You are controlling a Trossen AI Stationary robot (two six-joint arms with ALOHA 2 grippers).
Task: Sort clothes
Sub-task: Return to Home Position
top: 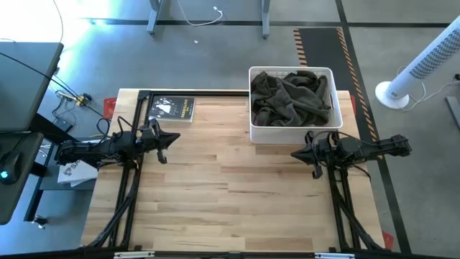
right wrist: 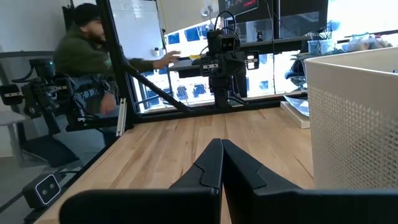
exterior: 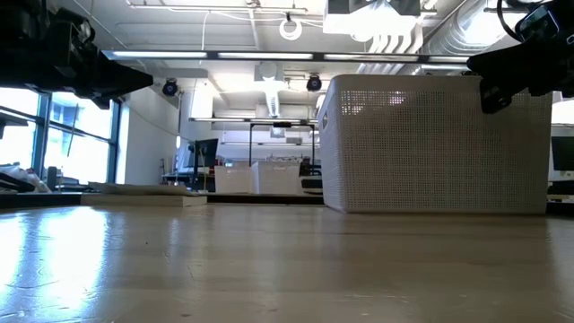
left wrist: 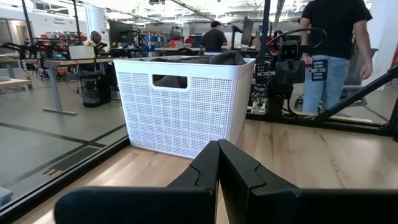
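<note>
The clothes (top: 293,98), dark grey-olive fabric, lie heaped in a white lattice basket (top: 255,133) at the table's far right; a dark fold of them shows above the basket rim (left wrist: 227,58). My left gripper (top: 172,139) hovers shut at the table's left side, pointing level toward the right. My right gripper (top: 296,153) hovers shut just in front of the basket, pointing level toward the left. Both are clear of the table with nothing between their fingers (left wrist: 219,163) (right wrist: 222,163).
A small dark booklet (top: 171,108) lies at the table's far left. The wooden tabletop (top: 230,194) stretches bare between the arms and toward the near edge. A person (right wrist: 87,56) sits beyond the table's left side; another stands (left wrist: 336,56) beyond its right side.
</note>
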